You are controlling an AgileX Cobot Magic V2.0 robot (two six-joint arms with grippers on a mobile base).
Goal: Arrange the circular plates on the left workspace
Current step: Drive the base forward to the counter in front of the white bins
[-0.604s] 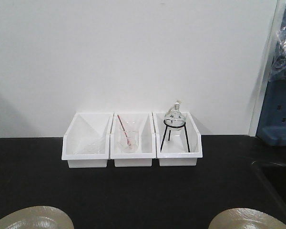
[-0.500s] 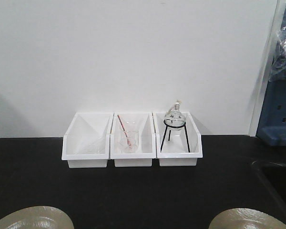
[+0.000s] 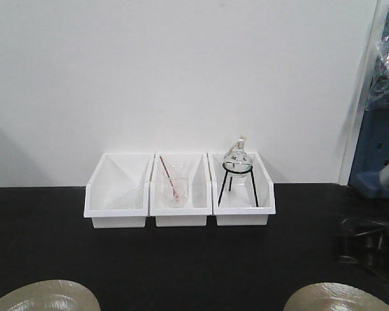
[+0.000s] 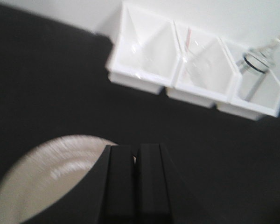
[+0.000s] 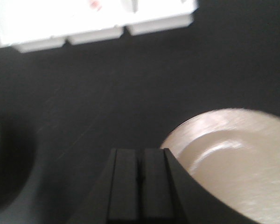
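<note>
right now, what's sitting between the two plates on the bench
Nothing: only bare black bench top lies between the left plate and the right plate, seen in the front-facing view.

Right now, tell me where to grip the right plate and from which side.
Take the right plate by its rim at the edge nearest the right gripper, coming low from there. It lies flat, wide and shallow on the bench top, so probably only the rim fits the jaws.

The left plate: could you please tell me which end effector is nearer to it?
Left. The left end effector sits over the right edge of the left plate; the right end effector is beside the left edge of the right plate.
</note>
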